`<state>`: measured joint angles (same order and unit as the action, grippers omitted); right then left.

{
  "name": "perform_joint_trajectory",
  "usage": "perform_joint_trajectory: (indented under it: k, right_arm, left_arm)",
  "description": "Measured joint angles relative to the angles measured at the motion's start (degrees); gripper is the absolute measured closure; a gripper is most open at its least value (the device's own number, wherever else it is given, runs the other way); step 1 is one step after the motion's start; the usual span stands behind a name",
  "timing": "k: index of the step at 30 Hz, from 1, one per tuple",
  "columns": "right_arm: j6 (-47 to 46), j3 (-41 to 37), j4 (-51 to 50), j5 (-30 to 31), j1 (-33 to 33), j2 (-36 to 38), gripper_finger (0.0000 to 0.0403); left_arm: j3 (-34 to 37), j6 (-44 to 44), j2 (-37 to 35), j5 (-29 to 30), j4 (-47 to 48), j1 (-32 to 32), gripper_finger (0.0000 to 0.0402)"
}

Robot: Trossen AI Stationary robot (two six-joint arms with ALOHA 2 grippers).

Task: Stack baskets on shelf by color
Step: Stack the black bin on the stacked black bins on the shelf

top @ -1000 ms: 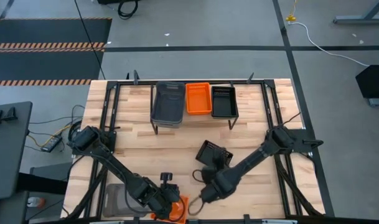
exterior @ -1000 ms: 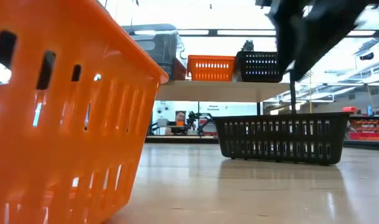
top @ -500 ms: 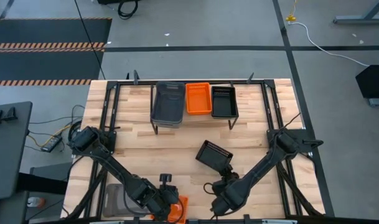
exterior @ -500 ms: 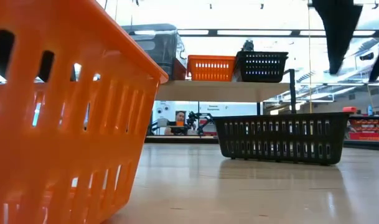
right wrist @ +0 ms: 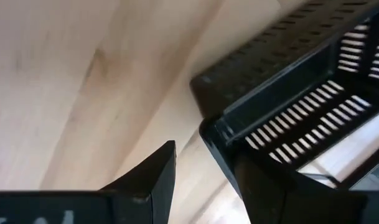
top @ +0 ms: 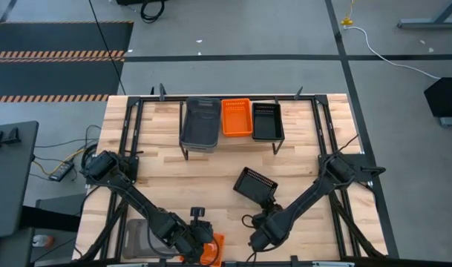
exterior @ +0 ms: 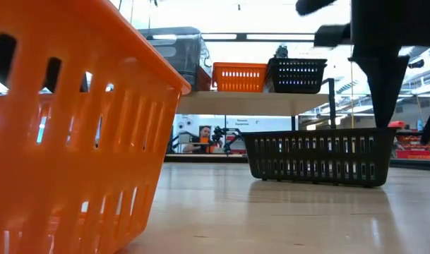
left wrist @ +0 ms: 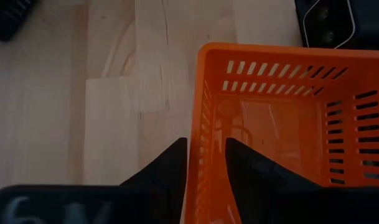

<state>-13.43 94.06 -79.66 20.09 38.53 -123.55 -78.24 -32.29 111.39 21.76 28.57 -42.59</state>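
Bright orange slotted basket (left wrist: 282, 124), black mesh basket (right wrist: 289, 106), pale wood table (top: 211, 174).

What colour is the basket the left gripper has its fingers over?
Bright orange basket, clearest in the left wrist view.

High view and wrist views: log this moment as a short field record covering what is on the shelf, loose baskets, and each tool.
shelf: grey basket, orange basket, black basket side by side on top
loose black basket: on table, mid-right, tilted
loose orange basket: near table's front edge
left tool: fingers straddle the orange basket's wall
right tool: open, beside loose black basket's corner, holding nothing
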Motion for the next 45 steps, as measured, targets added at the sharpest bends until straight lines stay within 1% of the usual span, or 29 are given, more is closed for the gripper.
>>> perform_joint_trajectory:
  k: [2, 5, 8, 11, 12, 13, 17, 19, 21, 23, 26, 30, 34, 37, 38, 41, 45]
  right_arm:
    - [-0.4, -0.6, 1.5, -0.8, -0.2, 0.0, 0.0246]
    - [-0.5, -0.9, 5.0, -2.8, -0.4, 0.0, 0.0272]
    - [-0.6, -0.5, 8.8, -4.1, -0.2, 0.0, 0.0315]
    - [-0.6, 0.6, 11.6, -5.2, 0.1, 0.0, 0.037]
    - [-0.9, 1.1, 11.8, -5.3, 0.2, 0.0, 0.0383]
    - [-1.2, 1.7, 11.8, -5.4, 0.3, 0.0, 0.0388]
    - [-2.6, 4.5, 11.5, -4.0, 0.3, 0.0, 0.0375]
    - [-2.9, 7.0, 10.3, -2.8, 0.2, 0.0, 0.0377]
    - [-2.9, 10.6, 6.4, -1.6, 0.2, -0.1, 0.0388]
    - [-3.0, 15.4, 2.0, 0.3, 0.3, -0.1, 0.0389]
    - [-4.0, 23.5, -4.6, 5.7, 0.3, -0.1, 0.0387]
    - [-4.3, 33.5, -10.1, 13.6, -0.4, -0.1, 0.0386]
    - [-0.4, 40.8, -10.3, 19.3, -2.2, 0.0, 0.0388]
    - [2.5, 39.7, -8.0, 23.0, -4.4, 1.9, 0.0386]
    - [1.7, 39.7, -8.8, 23.9, -5.5, 2.2, 0.0386]
    - [-4.4, 39.7, -10.5, 26.0, -9.0, 2.8, 0.0386]
    - [-3.9, 39.8, -10.4, 26.4, -13.4, 3.7, 0.0386]
  left_arm:
    - [0.0, 0.0, 0.0, 0.0, 0.0, 0.0, 0.0285]
    - [0.0, 0.0, 0.0, 0.0, 0.0, 0.0, 0.0285]
    - [0.0, 0.0, 0.0, 0.0, 0.0, 0.0, 0.0285]
    - [0.0, 0.0, 0.0, 0.0, 0.0, 0.0, 0.0285]
    - [0.0, 0.0, 0.0, 0.0, 0.0, 0.0, 0.0285]
    - [0.0, 0.0, 0.0, 0.0, 0.0, 0.0, 0.0285]
    - [0.0, 0.0, 0.0, 0.0, -0.1, 0.0, 0.0285]
    - [0.0, 0.0, 0.0, 0.0, -0.1, 0.0, 0.0285]
    - [0.0, 0.0, 0.0, 0.0, -0.1, 0.0, 0.0285]
    - [0.0, 0.0, 0.0, 0.0, -0.2, 0.0, 0.0285]
    - [0.0, 0.0, 0.0, 0.0, -0.2, 0.0, 0.0285]
    - [0.0, -0.1, 0.0, 0.0, -0.3, 0.0, 0.0285]
    - [0.0, -0.3, 0.0, 0.0, -0.5, 0.0, 0.0285]
    - [0.0, -0.4, 0.0, 0.0, -0.5, 0.0, 0.0285]
    - [0.0, -0.4, 0.0, 0.0, -0.5, 0.0, 0.0285]
    - [0.0, -0.5, 0.0, 0.0, -0.4, 0.0, 0.0285]
    - [0.0, -0.5, 0.0, 0.0, -0.2, 0.0, 0.0285]
